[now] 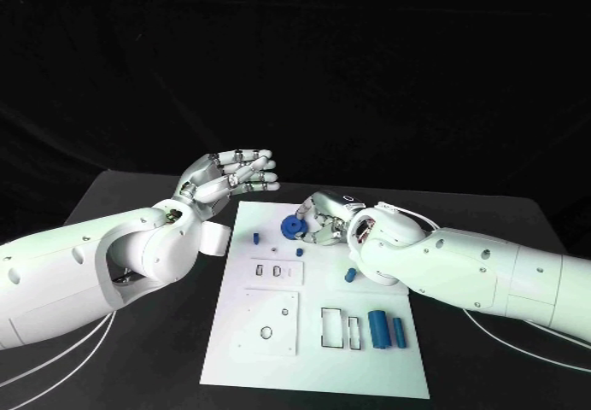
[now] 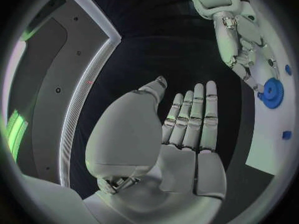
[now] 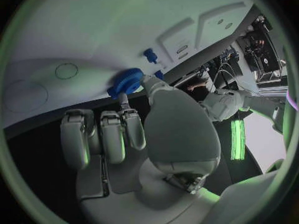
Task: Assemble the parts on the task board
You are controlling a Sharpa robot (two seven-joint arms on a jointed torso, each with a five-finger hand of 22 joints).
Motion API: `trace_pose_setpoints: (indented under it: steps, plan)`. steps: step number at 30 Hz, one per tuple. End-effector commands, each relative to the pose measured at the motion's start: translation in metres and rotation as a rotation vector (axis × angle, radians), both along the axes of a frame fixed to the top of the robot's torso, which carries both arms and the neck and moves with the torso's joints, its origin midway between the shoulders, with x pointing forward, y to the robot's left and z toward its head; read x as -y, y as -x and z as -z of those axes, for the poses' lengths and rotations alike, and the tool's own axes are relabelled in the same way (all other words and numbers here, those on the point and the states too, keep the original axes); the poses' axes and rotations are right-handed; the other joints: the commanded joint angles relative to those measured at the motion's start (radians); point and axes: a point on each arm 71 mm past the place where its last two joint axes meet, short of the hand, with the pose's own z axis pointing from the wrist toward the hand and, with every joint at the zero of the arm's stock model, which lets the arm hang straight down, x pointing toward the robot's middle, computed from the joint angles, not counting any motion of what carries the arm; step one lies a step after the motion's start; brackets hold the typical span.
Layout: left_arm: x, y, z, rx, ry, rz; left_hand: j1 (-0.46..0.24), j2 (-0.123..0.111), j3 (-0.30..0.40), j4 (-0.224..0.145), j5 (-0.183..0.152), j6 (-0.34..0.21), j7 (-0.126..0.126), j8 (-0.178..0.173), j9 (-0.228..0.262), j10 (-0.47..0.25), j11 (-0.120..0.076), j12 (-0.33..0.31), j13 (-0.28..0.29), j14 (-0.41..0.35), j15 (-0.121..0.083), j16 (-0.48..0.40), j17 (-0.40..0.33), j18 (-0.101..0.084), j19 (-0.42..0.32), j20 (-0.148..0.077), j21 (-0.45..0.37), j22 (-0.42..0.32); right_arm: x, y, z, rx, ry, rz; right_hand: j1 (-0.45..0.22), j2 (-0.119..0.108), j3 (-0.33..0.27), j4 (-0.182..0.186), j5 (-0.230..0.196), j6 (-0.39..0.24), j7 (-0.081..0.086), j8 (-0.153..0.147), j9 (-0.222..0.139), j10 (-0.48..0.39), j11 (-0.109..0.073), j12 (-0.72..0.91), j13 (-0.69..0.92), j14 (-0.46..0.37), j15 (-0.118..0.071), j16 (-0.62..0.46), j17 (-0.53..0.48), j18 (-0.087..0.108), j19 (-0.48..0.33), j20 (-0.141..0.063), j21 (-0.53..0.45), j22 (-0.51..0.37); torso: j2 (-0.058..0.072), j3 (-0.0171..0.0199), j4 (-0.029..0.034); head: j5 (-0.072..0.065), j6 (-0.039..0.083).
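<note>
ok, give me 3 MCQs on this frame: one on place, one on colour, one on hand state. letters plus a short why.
1. Where is the gear-shaped part?
A. at the board's far end, at the right hand's fingertips
B. on the black table left of the board
C. in the left hand

2. What colour are the two cylinders lying near the board's near right corner?
A. grey
B. blue
C. white

3. What is the left hand doing?
A. gripping a cylinder
B. pressing on the board
C. raised over the table, fingers extended, holding nothing

Answers:
1 A: the gear-shaped part sits on the task board against the right hand.
2 B: both cylinders are blue.
3 C: the left hand shows a bare palm.
</note>
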Motion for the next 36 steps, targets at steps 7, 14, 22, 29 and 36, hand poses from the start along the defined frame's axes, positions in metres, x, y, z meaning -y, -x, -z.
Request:
trace_pose_setpoints:
  steps: [7,14,22,29,36]
  plan:
    - [0.002,0.000,-0.002,0.007,0.012,0.013,-0.009,-0.002,0.006,-0.003,0.000,-0.007,0.066,-0.005,-0.001,-0.001,0.003,-0.003,0.000,-0.004,0.000,-0.003,0.001,0.012,-0.003,0.007,-0.005,-0.001,0.003,-0.001,0.008,-0.036,0.040,0.012,-0.007,0.009,0.000,0.009,0.006,-0.006,0.001,-0.008,-0.003,0.010,0.006,0.001,0.134,0.097,0.008,0.004,0.239,-0.012,0.036,0.005,0.002,0.186,-0.001,0.0019,-0.0009,0.000,0.003]
    - [0.001,0.000,-0.002,0.007,0.011,0.011,-0.009,-0.002,0.006,-0.003,0.000,-0.007,0.066,-0.005,-0.001,-0.001,0.003,-0.003,0.000,-0.004,0.000,-0.003,0.001,0.012,-0.003,0.007,-0.005,-0.001,0.008,-0.001,0.007,-0.019,0.033,0.024,-0.007,0.010,0.001,0.009,0.006,-0.006,0.001,-0.008,-0.003,0.010,0.006,0.002,0.135,0.097,0.008,0.004,0.238,-0.012,0.036,0.005,0.002,0.186,0.000,0.0018,-0.0010,0.004,0.004]
    - [-0.001,0.000,-0.001,0.007,0.010,0.006,-0.009,-0.002,0.006,-0.003,0.000,-0.007,0.066,-0.005,-0.001,-0.001,0.003,-0.003,0.000,-0.004,0.000,-0.003,0.001,0.012,-0.003,0.007,-0.005,-0.001,0.014,0.005,0.004,-0.007,0.019,0.020,-0.005,0.011,0.004,0.007,0.009,0.001,0.000,-0.006,-0.003,0.013,0.005,0.005,0.139,0.097,0.008,0.004,0.239,-0.013,0.039,0.006,0.005,0.190,0.000,0.0016,-0.0028,0.005,0.001]
    - [-0.002,0.000,-0.001,0.007,0.009,0.004,-0.010,-0.003,0.006,-0.005,0.000,-0.008,0.067,-0.007,-0.001,-0.001,0.003,-0.006,0.000,-0.004,0.001,-0.005,0.004,0.012,-0.002,0.008,-0.006,-0.003,0.022,0.008,0.000,0.020,-0.006,0.034,-0.005,0.011,0.004,0.007,0.009,0.003,-0.001,-0.005,-0.003,0.013,0.005,0.005,0.138,0.097,0.008,0.004,0.240,-0.013,0.039,0.006,0.005,0.190,0.000,0.0020,-0.0023,0.003,0.002]
    - [-0.004,0.000,-0.001,0.008,0.008,-0.001,-0.010,-0.003,0.006,-0.005,0.000,-0.008,0.067,-0.007,-0.001,-0.001,0.003,-0.006,0.000,-0.004,0.001,-0.005,0.004,0.012,-0.002,0.008,-0.006,-0.003,0.048,0.015,-0.019,0.105,-0.099,0.057,0.004,0.006,0.010,0.000,0.013,0.016,-0.003,-0.003,-0.004,0.015,0.002,0.008,0.141,0.097,0.006,0.005,0.240,-0.015,0.044,0.005,0.011,0.196,-0.002,0.0017,-0.0040,0.003,0.003]
